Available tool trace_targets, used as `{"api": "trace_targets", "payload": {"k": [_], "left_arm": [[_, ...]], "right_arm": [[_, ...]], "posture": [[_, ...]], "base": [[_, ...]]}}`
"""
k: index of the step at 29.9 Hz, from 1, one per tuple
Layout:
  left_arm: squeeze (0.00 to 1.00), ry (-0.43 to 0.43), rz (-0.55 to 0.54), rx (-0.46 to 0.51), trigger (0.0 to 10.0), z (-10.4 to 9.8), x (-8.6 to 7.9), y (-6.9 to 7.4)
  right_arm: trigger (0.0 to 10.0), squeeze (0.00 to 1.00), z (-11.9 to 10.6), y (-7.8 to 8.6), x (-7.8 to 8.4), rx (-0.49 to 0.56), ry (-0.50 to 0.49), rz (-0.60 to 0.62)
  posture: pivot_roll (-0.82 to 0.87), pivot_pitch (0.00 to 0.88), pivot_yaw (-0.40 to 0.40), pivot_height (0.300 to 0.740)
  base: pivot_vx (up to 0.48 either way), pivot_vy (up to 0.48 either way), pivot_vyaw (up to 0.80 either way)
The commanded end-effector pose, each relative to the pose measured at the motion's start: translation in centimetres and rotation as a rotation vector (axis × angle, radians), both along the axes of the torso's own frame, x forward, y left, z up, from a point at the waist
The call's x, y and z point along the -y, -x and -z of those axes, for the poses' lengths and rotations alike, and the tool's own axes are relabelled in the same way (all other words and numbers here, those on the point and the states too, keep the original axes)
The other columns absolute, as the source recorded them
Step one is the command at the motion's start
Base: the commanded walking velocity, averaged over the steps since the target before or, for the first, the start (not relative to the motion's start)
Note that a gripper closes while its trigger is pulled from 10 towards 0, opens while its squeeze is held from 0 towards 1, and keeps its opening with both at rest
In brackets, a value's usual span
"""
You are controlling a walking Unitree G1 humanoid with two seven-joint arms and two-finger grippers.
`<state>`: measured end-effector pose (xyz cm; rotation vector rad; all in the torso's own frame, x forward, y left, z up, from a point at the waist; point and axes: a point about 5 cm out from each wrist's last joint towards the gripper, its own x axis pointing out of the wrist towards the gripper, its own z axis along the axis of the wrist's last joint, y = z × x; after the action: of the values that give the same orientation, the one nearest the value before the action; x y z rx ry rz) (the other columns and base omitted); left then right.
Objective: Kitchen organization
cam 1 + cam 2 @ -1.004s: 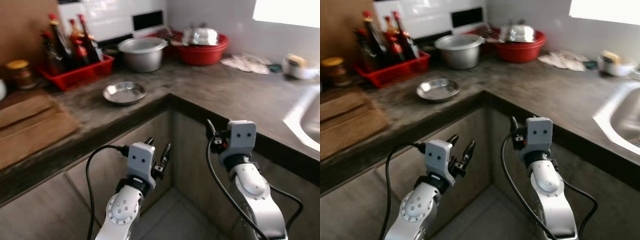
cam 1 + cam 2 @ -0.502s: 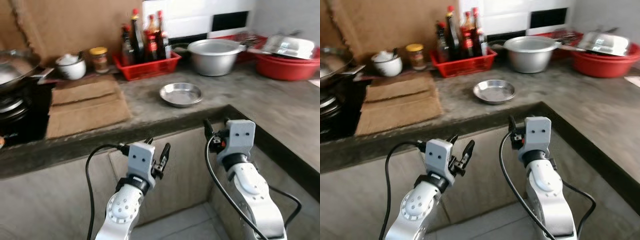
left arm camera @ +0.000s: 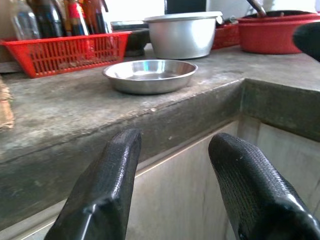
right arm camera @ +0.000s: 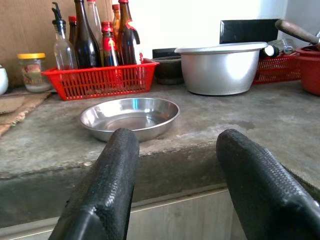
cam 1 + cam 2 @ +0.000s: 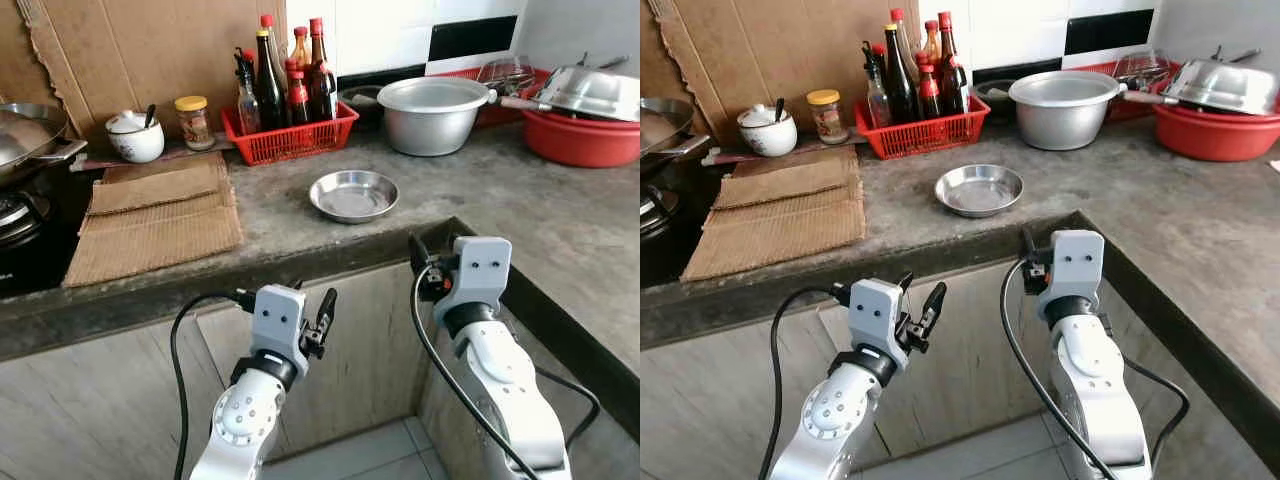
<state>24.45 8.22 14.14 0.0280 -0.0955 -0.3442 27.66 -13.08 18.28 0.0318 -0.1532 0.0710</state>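
Note:
A shallow steel dish (image 5: 354, 194) sits on the grey concrete counter (image 5: 262, 214), close to its front edge. Behind it stand a red basket of sauce bottles (image 5: 292, 130) and a large aluminium pot (image 5: 432, 112). Both grippers are held just above counter height, at the counter's front edge. My left gripper (image 5: 313, 300) is open and empty, pointing toward the dish (image 3: 150, 75). My right gripper (image 5: 432, 250) is also open and empty, slightly higher than the counter edge, and the dish (image 4: 130, 115) lies just beyond its fingers.
Cardboard mats (image 5: 155, 215) lie on the counter at the left, beside a stove with a wok (image 5: 20, 130). A white cup (image 5: 135, 138) and a jar (image 5: 193, 120) stand at the back. A red basin (image 5: 585, 135) holding a steel lid is at the far right.
The whole picture has swung left along the counter, so the camera turned: the sink left the view and the stove and mats came in. Both arms keep the same open pose.

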Motion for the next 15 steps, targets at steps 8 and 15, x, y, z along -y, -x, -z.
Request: {"api": "trace_targets", "payload": {"k": [8, 15], "left_arm": [[0.00, -0.010, -0.020, 0.014, 10.0, -0.31, -0.26, -0.12], [0.00, 0.015, -0.055, -0.006, 10.0, -0.24, -0.66, -0.43]], "right_arm": [[10.0, 0.00, -0.38, -0.32, -0.24, 0.004, -0.006, -0.011], [10.0, 0.00, -0.55, -0.51, -0.31, 0.009, -0.008, -0.013]], "posture": [[0.07, 0.000, -0.010, 0.740], [0.07, 0.000, -0.010, 0.740]], "base": [[0.198, -0.403, 0.00], [0.133, -0.154, 0.00]]}}
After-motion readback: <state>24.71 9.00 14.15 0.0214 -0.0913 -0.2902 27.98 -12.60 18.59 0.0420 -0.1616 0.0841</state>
